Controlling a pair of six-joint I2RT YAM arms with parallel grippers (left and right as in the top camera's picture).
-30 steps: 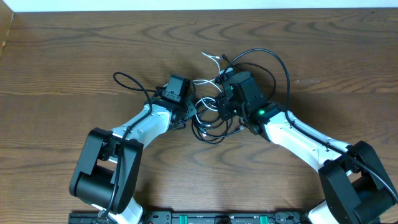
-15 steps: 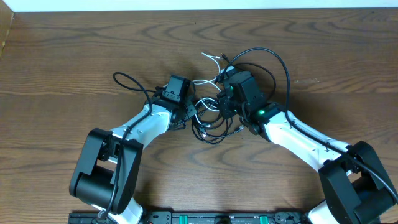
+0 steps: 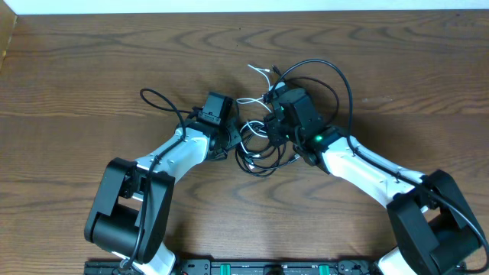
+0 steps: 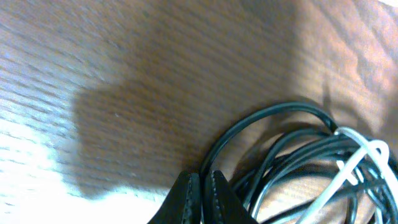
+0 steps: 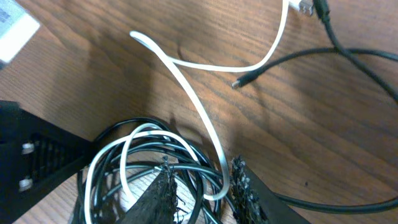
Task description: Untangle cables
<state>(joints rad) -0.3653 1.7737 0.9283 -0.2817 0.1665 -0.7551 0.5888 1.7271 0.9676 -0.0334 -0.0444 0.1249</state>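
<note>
Your left pincer point(image 4: 202, 177) pinched shut against black cable point(image 4: 273, 115) loop; actual hold unclear. Right pincer point(image 5: 202, 168) part-open, white cable point(image 5: 186, 87) running between jaws, unclamped. Tangled cables point(image 3: 256, 145) lie mid-desk point(image 3: 92, 69) between both pincers. Step: teasing strands apart. Next, likely: clamp white, draw outward. Both arms point(image 3: 359, 164) angled inward, low.

No legible text, labels or numbers, none on cables point(image 3: 256, 149)

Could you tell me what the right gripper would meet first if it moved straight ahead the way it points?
The right gripper would likely meet the white cable, already lying between its fingers.
</note>
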